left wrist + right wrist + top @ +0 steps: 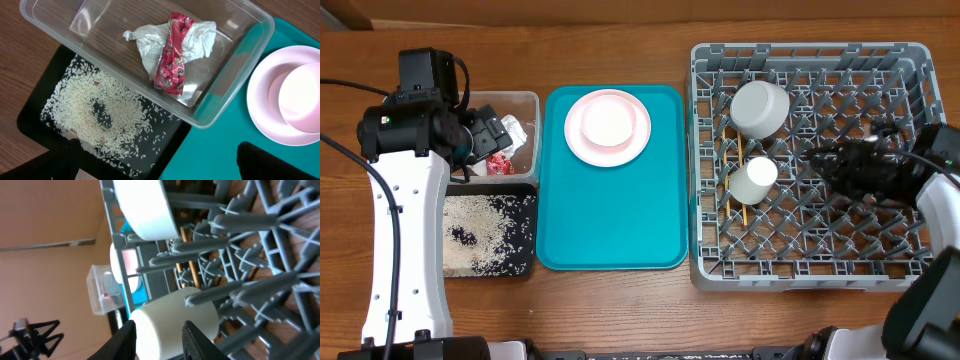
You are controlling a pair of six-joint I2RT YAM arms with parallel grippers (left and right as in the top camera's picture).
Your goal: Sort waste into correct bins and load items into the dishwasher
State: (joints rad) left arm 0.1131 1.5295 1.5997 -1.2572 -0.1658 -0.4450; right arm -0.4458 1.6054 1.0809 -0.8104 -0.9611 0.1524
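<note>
Wooden tabletop (620,310), both jaws hanging open: left above the clear tub (532,97), right in the rack (810,50).
Plate (575,140) and dish (608,122) are sitting stacked on the teal tray (610,220); a rim pinch could slip.

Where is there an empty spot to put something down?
The teal tray is bare below the stacked plates. The dish rack is open along its near rows, below the cup. Crowded: clear tub, rice-covered black tray.
</note>
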